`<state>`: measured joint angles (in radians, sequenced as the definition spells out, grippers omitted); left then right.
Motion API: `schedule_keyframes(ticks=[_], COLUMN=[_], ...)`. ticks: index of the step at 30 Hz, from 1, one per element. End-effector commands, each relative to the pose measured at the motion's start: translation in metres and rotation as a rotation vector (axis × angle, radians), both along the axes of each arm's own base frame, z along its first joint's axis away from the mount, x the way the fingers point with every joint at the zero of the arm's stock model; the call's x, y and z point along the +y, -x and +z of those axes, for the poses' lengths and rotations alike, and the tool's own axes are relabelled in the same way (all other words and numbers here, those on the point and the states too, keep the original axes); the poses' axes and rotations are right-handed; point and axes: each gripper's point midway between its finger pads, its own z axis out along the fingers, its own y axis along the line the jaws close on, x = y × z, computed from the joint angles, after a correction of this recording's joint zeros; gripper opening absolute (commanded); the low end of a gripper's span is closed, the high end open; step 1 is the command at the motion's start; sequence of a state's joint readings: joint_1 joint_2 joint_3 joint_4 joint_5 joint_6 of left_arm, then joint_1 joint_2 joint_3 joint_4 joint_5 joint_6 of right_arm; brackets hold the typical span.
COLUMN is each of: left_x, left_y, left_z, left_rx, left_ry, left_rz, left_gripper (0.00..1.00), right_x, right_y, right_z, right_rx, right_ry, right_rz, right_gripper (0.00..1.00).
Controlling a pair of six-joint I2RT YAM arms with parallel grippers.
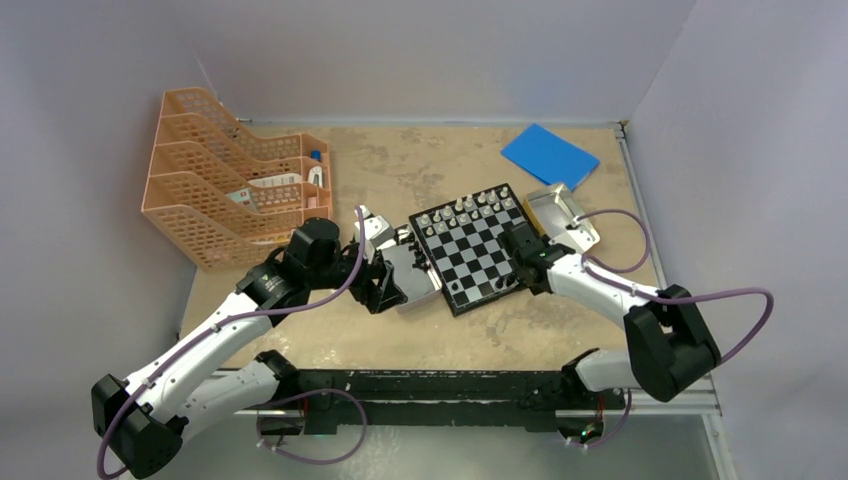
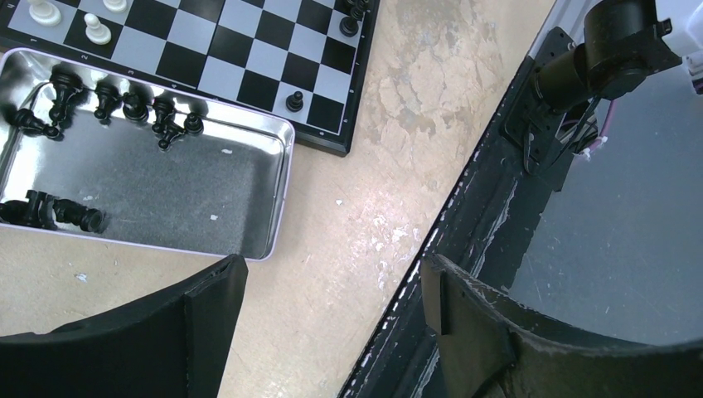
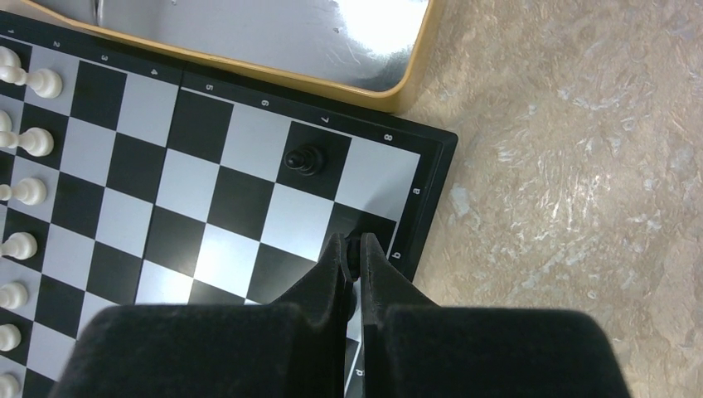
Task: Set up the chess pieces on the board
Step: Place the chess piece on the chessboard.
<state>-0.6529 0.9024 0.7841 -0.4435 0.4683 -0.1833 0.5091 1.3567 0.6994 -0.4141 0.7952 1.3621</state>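
1. The chessboard (image 1: 480, 260) sits mid-table, tilted on the diagonal, with one arm at each side.
2. Right side first: the right gripper (image 3: 356, 245) is down at the board's right edge, its tips over a dark square by the border.
3. Its fingers are clenched tight together. There is a dark speck at the tips, but I can't tell whether it's a piece.
4. Just beyond those tips, a black pawn (image 3: 304, 159) stands upright on its own dark square.
5. White pieces (image 3: 41, 81) are lined up along the opposite side of the board in neat files.
6. A gold-rimmed tin (image 3: 390, 98) lies right against the board's far-right edge, its shiny inside showing.
7. On the other side, the left gripper (image 2: 332, 269) hovers with its fingers spread wide, holding nothing, bare table (image 2: 365, 191) between them.
8. Ahead of it, a silver tin (image 2: 166, 191) lies touching the board's left edge.
9. The tin holds black pieces (image 2: 108, 99), a cluster along the wall nearest the board and a couple lying down at the other wall.
10. At the back, a blue pad (image 1: 550, 155) lies far right and an orange file rack (image 1: 235, 180) stands far left.
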Motion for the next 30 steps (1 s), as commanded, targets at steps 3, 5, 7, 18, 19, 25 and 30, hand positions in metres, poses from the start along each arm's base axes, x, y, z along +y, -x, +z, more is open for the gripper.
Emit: schedule_keyframes(ticks=[3,5,7,18,19,25,30], left_x=[-0.0033,-0.0034,-0.0033,-0.0038,-0.0040,-0.0045,-0.0049], left_y=[-0.0005,-0.0010,-0.0014,-0.0026,-0.0024,-0.0037,-0.0041], left_z=[0.0210,0.0207,0.0209,0.0208,0.0202,0.0183,0.0174], left_rx=[-0.049,-0.049,-0.049,-0.048,-0.046,-0.041,-0.039], left_ry=[0.047,0.045,0.045,0.040,0.039,0.033,0.030], left_rz=[-0.017,-0.017,-0.016,-0.016,-0.017,-0.017,-0.017], left_gripper=[0.77,0.78,0.78,0.78,0.78,0.79,0.79], right_x=[-0.0069,-0.0070,-0.0071,-0.0081,-0.0083,-0.0065,-0.0054], right_y=[-0.0108,-0.0106,-0.0108,-0.0091,-0.0091,-0.0092,-0.0092], right_z=[0.0136,0.0130,0.0128,0.0091,0.0097,0.0087,0.0073], right_rx=[-0.049,-0.044,-0.040,-0.013,-0.014,-0.011,0.001], right_ry=[0.032,0.035,0.040,0.051,0.051,0.045,0.044], right_rz=[-0.061,-0.060,-0.057,-0.073,-0.074,-0.066,-0.063], right_gripper=[0.00,0.00,0.00,0.02,0.02,0.06,0.08])
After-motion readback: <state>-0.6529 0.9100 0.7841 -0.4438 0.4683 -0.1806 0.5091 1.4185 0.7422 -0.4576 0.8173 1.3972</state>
